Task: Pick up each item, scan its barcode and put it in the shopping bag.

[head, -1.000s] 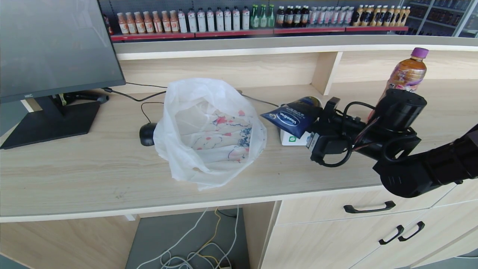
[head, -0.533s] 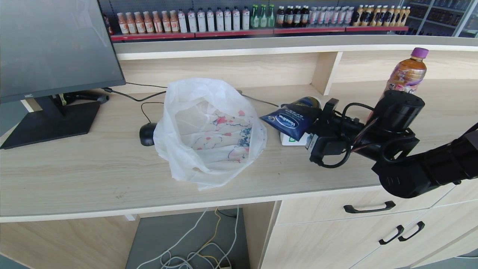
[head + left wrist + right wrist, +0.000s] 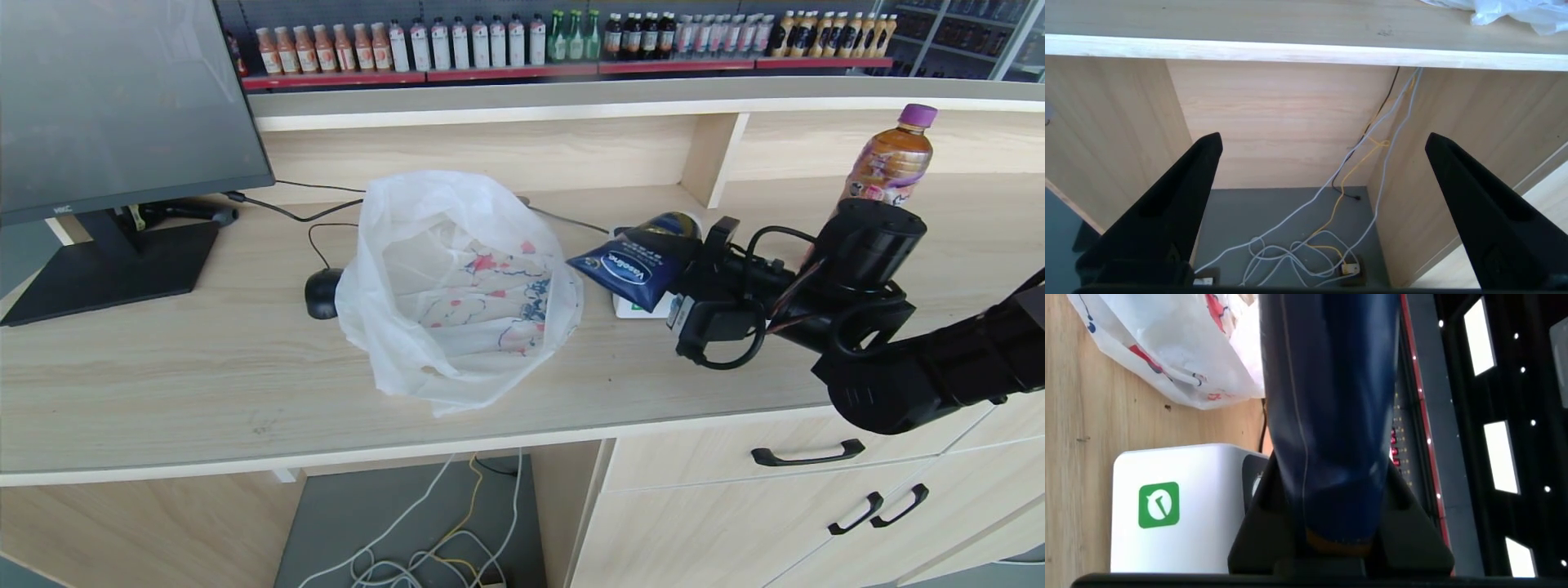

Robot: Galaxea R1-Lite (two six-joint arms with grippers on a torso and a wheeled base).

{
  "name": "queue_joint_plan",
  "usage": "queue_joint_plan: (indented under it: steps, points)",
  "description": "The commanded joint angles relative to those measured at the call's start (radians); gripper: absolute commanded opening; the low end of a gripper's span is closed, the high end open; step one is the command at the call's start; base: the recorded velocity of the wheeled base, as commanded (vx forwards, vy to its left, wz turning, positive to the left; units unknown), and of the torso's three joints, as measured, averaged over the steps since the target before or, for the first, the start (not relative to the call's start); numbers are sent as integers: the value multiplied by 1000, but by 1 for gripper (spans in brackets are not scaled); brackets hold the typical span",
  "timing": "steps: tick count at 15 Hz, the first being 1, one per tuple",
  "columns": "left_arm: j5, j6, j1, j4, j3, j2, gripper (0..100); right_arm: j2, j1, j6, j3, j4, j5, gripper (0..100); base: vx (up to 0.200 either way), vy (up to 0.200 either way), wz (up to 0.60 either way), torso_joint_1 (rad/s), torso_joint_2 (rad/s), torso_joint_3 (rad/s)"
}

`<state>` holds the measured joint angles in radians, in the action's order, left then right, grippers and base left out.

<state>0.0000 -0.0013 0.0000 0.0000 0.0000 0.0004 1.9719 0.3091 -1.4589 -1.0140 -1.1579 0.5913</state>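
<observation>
My right gripper [image 3: 684,260] is shut on a dark blue tube [image 3: 630,263], held level just above the white scanner box [image 3: 641,305] and just right of the white shopping bag [image 3: 457,286]. In the right wrist view the blue tube [image 3: 1327,416] runs out from between the fingers, with the scanner box [image 3: 1180,510] below it and the bag [image 3: 1167,351] beyond. A brown drink bottle [image 3: 890,163] with a purple cap stands behind the right arm. My left gripper [image 3: 1319,212] hangs open in front of the counter edge, over a tangle of cables.
A monitor [image 3: 122,98] on its stand fills the counter's left end, with a handheld scanner [image 3: 184,214] behind it and a black mouse [image 3: 322,292] beside the bag. A wooden divider [image 3: 714,155] rises behind the scanner box. Drawers [image 3: 804,453] sit below the right arm.
My right gripper has lowered the blue tube very slightly. Nothing else has moved.
</observation>
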Motion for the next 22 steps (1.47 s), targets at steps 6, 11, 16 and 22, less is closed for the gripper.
queue_joint_plan:
  steps: [6, 11, 16, 22]
  points:
    - [0, 0, 0, 0, 0, 0, 100, -81, 11, 5, -47, 95, -1, 0, 0, 0, 0, 0, 0, 0]
    - [0, 0, 0, 0, 0, 0, 100, -162, 28, 6, -107, 210, -1, 0, 0, 0, 0, 0, 0, 0]
    - [0, 0, 0, 0, 0, 0, 100, -223, 34, 109, -109, 259, -10, 0, 0, 0, 0, 0, 0, 0]
    - [0, 0, 0, 0, 0, 0, 100, -341, 39, 457, -100, 256, -103, 0, 0, 0, 0, 0, 0, 0]
